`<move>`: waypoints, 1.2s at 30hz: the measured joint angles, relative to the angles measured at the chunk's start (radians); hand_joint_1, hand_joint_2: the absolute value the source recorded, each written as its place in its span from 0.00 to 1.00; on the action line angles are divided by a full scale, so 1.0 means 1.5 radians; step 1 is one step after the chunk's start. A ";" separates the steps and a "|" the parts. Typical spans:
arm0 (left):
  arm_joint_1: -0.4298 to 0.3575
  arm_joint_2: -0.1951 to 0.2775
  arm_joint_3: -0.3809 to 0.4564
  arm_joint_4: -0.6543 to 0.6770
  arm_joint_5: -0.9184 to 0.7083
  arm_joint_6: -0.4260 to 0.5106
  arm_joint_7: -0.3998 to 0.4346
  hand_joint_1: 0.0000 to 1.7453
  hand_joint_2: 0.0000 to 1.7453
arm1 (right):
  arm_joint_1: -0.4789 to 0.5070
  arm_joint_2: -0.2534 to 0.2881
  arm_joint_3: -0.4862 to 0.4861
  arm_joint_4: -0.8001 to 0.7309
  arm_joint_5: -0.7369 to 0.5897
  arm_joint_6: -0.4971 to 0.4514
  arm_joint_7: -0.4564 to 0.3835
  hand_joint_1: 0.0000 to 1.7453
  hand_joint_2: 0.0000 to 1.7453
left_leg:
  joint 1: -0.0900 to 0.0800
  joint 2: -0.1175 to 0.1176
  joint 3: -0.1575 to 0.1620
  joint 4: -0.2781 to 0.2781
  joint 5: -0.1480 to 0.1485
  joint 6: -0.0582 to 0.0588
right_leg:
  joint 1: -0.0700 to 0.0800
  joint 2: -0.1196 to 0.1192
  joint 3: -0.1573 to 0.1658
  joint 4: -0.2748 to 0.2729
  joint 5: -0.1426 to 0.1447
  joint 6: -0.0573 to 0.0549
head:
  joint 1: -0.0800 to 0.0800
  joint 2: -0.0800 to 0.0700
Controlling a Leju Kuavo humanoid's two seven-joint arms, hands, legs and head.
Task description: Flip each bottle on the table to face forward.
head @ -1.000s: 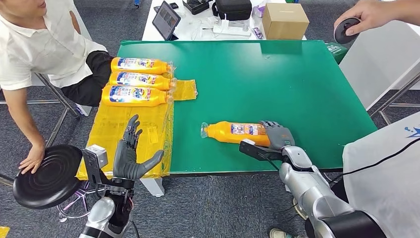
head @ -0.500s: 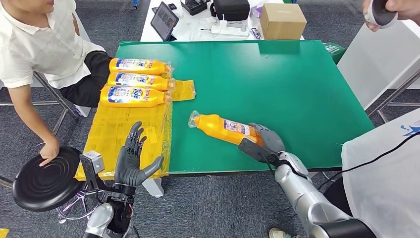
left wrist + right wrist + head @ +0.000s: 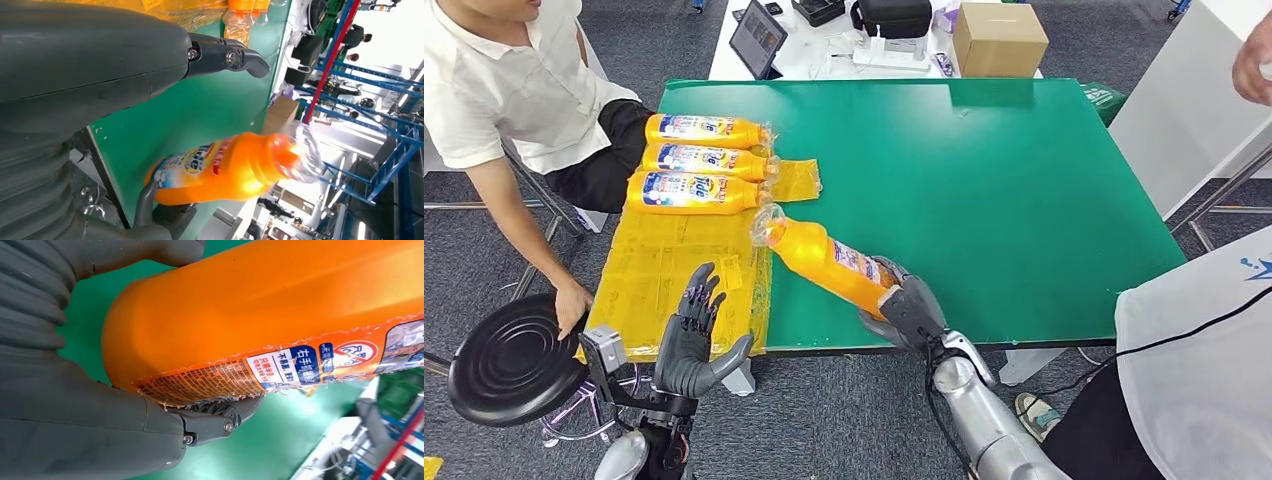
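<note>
**Fourth bottle lifted toward the finished row**

At the far left a seated person (image 3: 494, 90) rests a hand on a black stool (image 3: 512, 362) just off the worktop's (image 3: 984, 180) left side. Along the worktop's left edge lies a yellow plastic sheet (image 3: 664, 270), and near its far left corner three orange bottles (image 3: 694, 162) lie side by side on that sheet, labels up and caps pointing toward the worktop's middle; they look already turned, so the sheet seems to serve as the place for finished ones.

Below the near left corner the left robot hand (image 3: 692, 338) is raised with its fingers spread and nothing in it, palm turned inward, probably waiting to help steady or receive.

Next comes the held bottle (image 3: 824, 262), tilted with its clear-wrapped neck over the right edge of the sheet, just short of the nearest bottle in the row. The right robot hand (image 3: 911, 308), near the worktop's front edge, has its fingers wrapped round the bottle's base; in the right wrist view the small-print back label (image 3: 260, 372) shows against its fingers. Holding the base leaves the body free to roll, which suits turning the front label up.

On the right stands another person (image 3: 1194, 350) in a white shirt.
</note>
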State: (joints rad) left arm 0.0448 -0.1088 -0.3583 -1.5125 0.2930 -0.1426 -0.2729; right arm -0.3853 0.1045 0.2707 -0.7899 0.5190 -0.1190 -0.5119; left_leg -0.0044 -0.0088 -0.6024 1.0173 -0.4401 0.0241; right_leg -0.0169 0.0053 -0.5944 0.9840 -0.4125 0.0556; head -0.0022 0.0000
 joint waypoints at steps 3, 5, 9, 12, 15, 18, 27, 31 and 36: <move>0.001 0.001 0.001 0.000 0.009 -0.009 0.005 0.00 1.00 | 0.018 0.010 0.020 -0.038 -0.016 0.011 -0.008 1.00 1.00 | 0.000 0.000 0.000 0.000 0.000 0.000 | 0.000 0.000 -0.001 0.000 0.000 0.000 | 0.000 0.000; 0.000 0.001 0.001 0.001 0.013 -0.016 0.006 0.00 1.00 | 0.028 0.017 0.040 -0.060 -0.022 0.017 -0.008 1.00 1.00 | 0.000 0.000 -0.001 0.000 0.000 0.000 | 0.000 0.000 -0.001 0.000 0.000 0.000 | 0.000 0.000; -0.008 0.001 -0.002 0.008 0.009 -0.030 0.004 0.00 1.00 | 0.033 0.024 0.085 -0.080 -0.031 0.038 -0.008 1.00 1.00 | 0.000 0.000 -0.001 0.000 0.000 0.000 | 0.000 0.000 -0.001 0.000 0.000 0.000 | 0.000 0.000; -0.021 0.000 -0.008 0.020 0.002 -0.032 0.002 0.00 1.00 | 0.038 0.029 0.121 -0.088 -0.045 0.061 -0.012 1.00 1.00 | 0.000 0.000 -0.001 0.000 0.000 0.000 | 0.000 0.000 -0.001 0.000 0.000 0.000 | 0.000 0.000; -0.026 0.000 -0.012 0.029 0.000 -0.032 -0.002 0.00 1.00 | 0.043 0.034 0.148 -0.095 -0.051 0.069 -0.013 1.00 1.00 | 0.000 0.000 -0.001 0.000 0.000 0.000 | 0.000 0.000 -0.001 0.000 0.000 0.000 | 0.000 0.000; -0.029 0.000 -0.012 0.035 0.000 -0.032 -0.004 0.00 1.00 | 0.044 0.035 0.163 -0.099 -0.052 0.071 -0.013 1.00 1.00 | 0.000 0.000 -0.001 0.000 0.000 0.000 | 0.000 0.000 -0.001 0.000 0.000 0.000 | 0.000 0.000; -0.031 0.000 -0.015 0.041 0.035 -0.063 -0.011 0.00 1.00 | 0.047 0.037 0.203 -0.102 -0.053 0.088 -0.013 1.00 1.00 | 0.000 0.000 -0.001 0.000 0.000 0.000 | 0.000 0.000 -0.001 0.000 0.000 0.000 | 0.000 0.000; -0.031 0.000 -0.020 0.041 0.049 -0.074 -0.011 0.00 1.00 | 0.046 0.038 0.217 -0.102 -0.054 0.088 -0.012 1.00 1.00 | 0.000 0.000 -0.001 0.000 0.000 0.000 | 0.000 0.000 -0.001 0.000 0.000 0.000 | 0.000 0.000; -0.030 0.000 -0.024 0.038 0.069 -0.088 -0.016 0.62 1.00 | 0.046 0.038 0.228 -0.102 -0.058 0.088 -0.012 1.00 1.00 | 0.000 0.000 -0.001 0.000 0.000 0.000 | 0.000 0.000 -0.001 0.000 0.000 0.000 | 0.000 0.000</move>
State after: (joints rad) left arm 0.0005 -0.1091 -0.3946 -1.4552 0.3971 -0.2753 -0.2962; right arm -0.3160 0.1621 0.6132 -0.9426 0.4323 0.0126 -0.5299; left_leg -0.0043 -0.0087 -0.6037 1.0173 -0.4400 0.0241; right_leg -0.0168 0.0054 -0.5963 0.9841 -0.4126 0.0555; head -0.0019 0.0000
